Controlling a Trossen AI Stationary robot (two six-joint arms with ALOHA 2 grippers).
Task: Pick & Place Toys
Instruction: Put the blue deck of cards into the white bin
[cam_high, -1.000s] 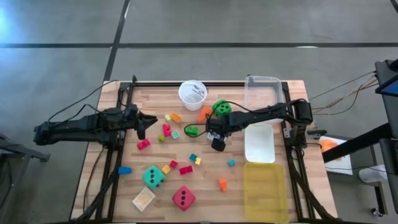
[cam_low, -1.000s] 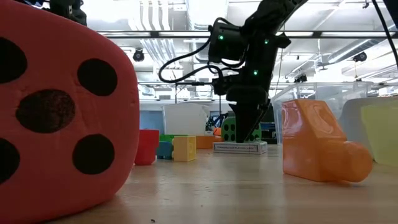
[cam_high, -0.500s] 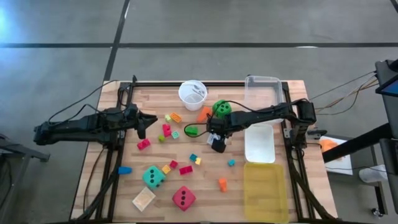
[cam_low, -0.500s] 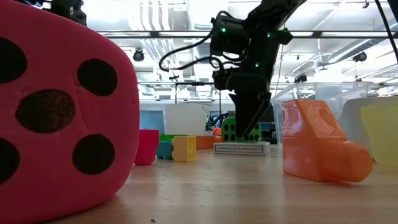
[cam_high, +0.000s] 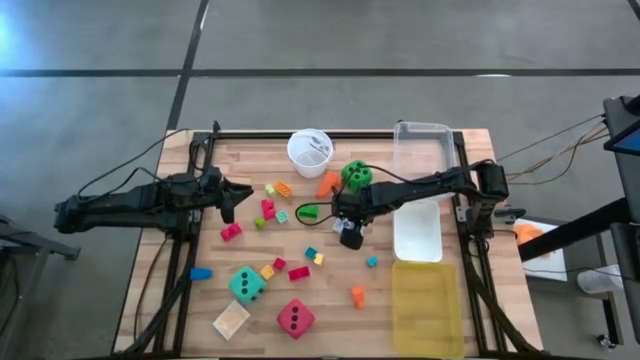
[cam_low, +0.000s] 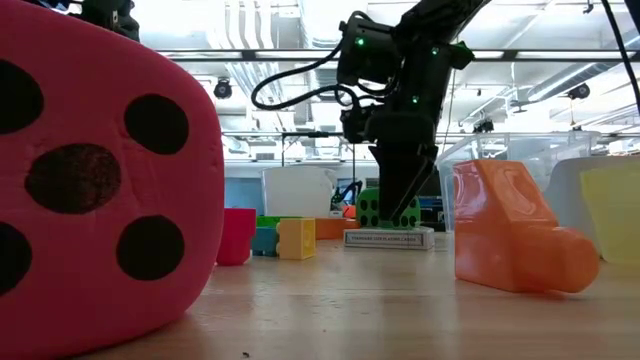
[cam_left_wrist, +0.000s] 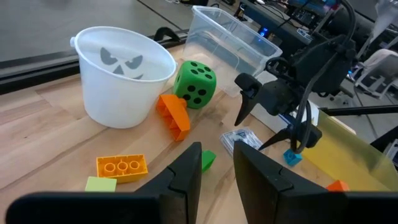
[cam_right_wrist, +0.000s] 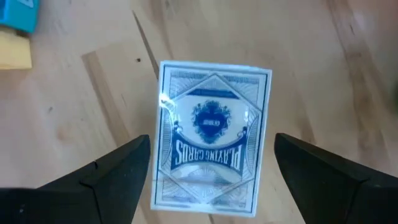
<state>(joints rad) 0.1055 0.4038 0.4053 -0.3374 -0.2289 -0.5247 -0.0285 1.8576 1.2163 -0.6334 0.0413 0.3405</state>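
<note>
Right gripper (cam_right_wrist: 208, 171) is poised directly over the card pack (cam_right_wrist: 212, 134), fingers spread wide, one dark fingertip (cam_right_wrist: 118, 168) on each long side of the pack and neither one touching it. The pack lies flat on the wooden table (cam_high: 330, 290), face up, its blue printed back squarely between the two tips. From table height the gripper (cam_low: 400, 205) points straight down with its tips just above the pack (cam_low: 390, 238), a sliver of air between them. Behind those fingers sits the green die (cam_low: 375, 208), and off to one side of them the big orange block (cam_low: 505, 240) stands near the camera.

From overhead, the right arm reaches in from the table's edge to the middle, gripper (cam_high: 349, 228) near the green die (cam_high: 356, 174) and the white cup (cam_high: 310, 152). The teal die (cam_high: 246, 283), the red-pink die (cam_high: 295, 318) and the tan tile (cam_high: 231, 321) lie well away from those fingers, toward the near corner, with small coloured blocks (cam_high: 268, 210) scattered between.

Left gripper (cam_high: 230, 200) waits at its own side of the table, fingers (cam_left_wrist: 183, 177) nearly shut with only a narrow gap and nothing in them, the cup (cam_left_wrist: 124, 74) and an orange block (cam_left_wrist: 174, 117) out ahead of them
</note>
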